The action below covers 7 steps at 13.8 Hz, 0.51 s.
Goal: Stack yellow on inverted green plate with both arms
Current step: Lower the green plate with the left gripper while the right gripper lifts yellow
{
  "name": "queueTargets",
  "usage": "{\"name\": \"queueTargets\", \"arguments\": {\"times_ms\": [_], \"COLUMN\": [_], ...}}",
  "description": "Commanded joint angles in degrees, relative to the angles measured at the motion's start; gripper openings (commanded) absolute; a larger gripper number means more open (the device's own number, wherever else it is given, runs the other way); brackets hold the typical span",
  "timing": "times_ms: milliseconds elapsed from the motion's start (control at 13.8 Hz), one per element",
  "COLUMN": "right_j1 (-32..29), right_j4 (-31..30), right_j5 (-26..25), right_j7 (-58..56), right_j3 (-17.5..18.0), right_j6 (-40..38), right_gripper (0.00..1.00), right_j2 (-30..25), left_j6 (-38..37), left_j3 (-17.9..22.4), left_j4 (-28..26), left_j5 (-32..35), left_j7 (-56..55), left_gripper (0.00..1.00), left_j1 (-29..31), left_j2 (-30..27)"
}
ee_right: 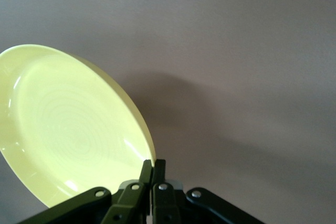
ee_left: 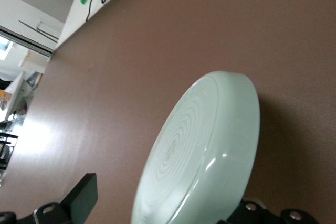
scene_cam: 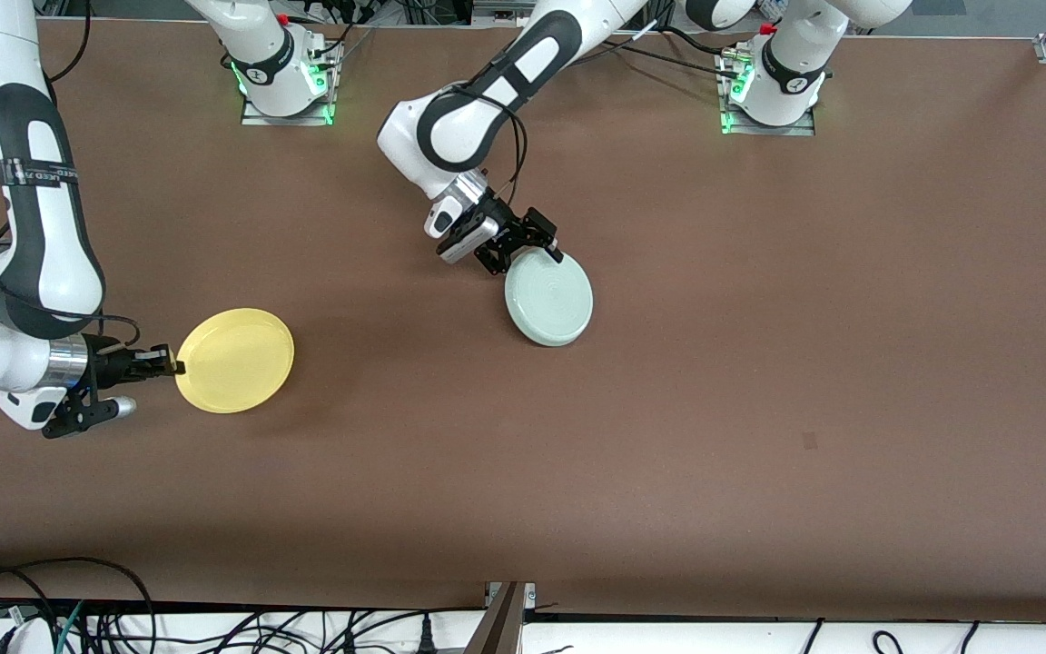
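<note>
Yellow plate (scene_cam: 235, 361) is pinched at its rim by the closed fingers of the right gripper (scene_cam: 171, 365), hollow side up, above the brown table (scene_cam: 759, 381). Green plate (scene_cam: 548, 297) is upside down between the spread fingers of the left gripper (scene_cam: 527, 245), which are apart and do not press it.

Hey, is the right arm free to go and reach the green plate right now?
Probably not: the right gripper is shut on the yellow plate at its own end of the table, and the left gripper is at the green plate, its fingers open around the rim.
</note>
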Motion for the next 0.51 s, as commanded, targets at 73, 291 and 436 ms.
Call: {"name": "queueTargets", "arguments": {"times_ms": [73,291,436], "right_j1": [-0.20,-0.20,-0.20], "right_j4": [1.55,2.78,4.01], "right_j5": [1.44,1.52,1.79], "right_j7": [-0.53,-0.53,-0.53], "right_j3": [0.27,1.23,1.24], "right_j6": [-2.64,-2.73,-2.90], "right_gripper": [0.00,0.00,0.00], "right_j2": [0.06,0.05,0.05], "left_j6": [2.06,10.92,14.79], "left_j3": [-0.30,-0.12,-0.38], "left_j4": [4.92,5.02,5.02], "left_j5": [-8.29,-14.20,-16.55], "left_j7": [-2.47,-8.98,-9.95], "left_gripper": [1.00,1.00,1.00], "left_j1": [1.94,3.43,4.84], "left_j2": [-0.82,-0.82,-0.82]}}
